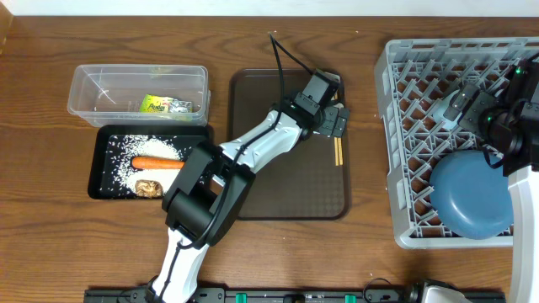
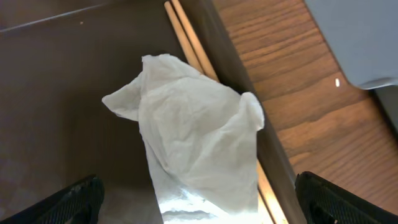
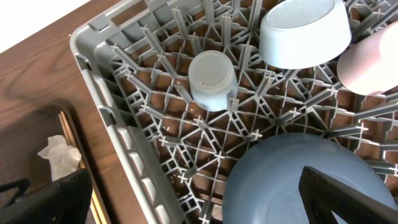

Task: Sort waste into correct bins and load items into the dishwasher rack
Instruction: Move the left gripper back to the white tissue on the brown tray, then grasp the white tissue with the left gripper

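Note:
A crumpled white tissue point(image 2: 193, 137) lies on the brown serving tray point(image 1: 278, 185) by its right rim, next to the wooden chopsticks point(image 2: 186, 37). My left gripper point(image 2: 199, 202) is open, one finger on each side of the tissue. It shows over the tray's far right in the overhead view point(image 1: 333, 122). The black tray point(image 1: 105, 164) holds rice, a carrot point(image 1: 156, 162) and a brown lump point(image 1: 150, 187). The clear tub point(image 1: 93, 84) holds the green-yellow wrapper point(image 1: 164, 104). The grey rack point(image 1: 396, 126) holds the blue plate point(image 3: 298, 180), the white bowl point(image 3: 305, 31) and two cups point(image 3: 211, 78). My right gripper point(image 3: 199, 202) is open and empty above the rack.
The chopsticks point(image 1: 338, 150) lie along the brown tray's right rim. A strip of bare wood table point(image 1: 366, 151) separates that tray from the rack. My right arm point(image 1: 514, 118) hangs over the rack's right side.

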You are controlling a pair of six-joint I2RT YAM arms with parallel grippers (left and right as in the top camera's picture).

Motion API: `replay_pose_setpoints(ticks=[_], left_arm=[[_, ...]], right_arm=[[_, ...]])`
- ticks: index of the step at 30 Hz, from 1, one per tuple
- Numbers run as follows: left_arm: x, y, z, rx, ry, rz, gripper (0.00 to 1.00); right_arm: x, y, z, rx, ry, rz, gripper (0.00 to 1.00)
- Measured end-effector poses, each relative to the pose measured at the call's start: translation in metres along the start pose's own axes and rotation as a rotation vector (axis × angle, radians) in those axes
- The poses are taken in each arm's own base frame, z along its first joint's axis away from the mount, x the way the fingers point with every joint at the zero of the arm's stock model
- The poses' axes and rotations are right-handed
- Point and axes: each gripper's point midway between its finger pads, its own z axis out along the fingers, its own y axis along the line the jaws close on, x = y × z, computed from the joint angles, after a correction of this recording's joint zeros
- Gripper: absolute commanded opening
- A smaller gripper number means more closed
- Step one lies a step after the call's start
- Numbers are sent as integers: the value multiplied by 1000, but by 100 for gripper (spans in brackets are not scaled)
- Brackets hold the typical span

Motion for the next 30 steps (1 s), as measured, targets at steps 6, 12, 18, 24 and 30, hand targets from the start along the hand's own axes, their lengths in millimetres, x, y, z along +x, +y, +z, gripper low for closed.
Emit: replay_pose_setpoints(ticks=[6,12,18,24,30], left_arm=[[3,6,3,-32,4,0,99],[3,9,4,-46,2,0,100],[8,10,9,-51,15,0,99],[15,13,14,-58,36,0,94],[17,14,14,-63,44,10,85]], right_arm=[[0,0,0,0,0,0,99],[0,0,0,0,0,0,99],[0,0,0,0,0,0,99],[0,0,0,0,0,0,99],[0,0,0,0,0,0,99]])
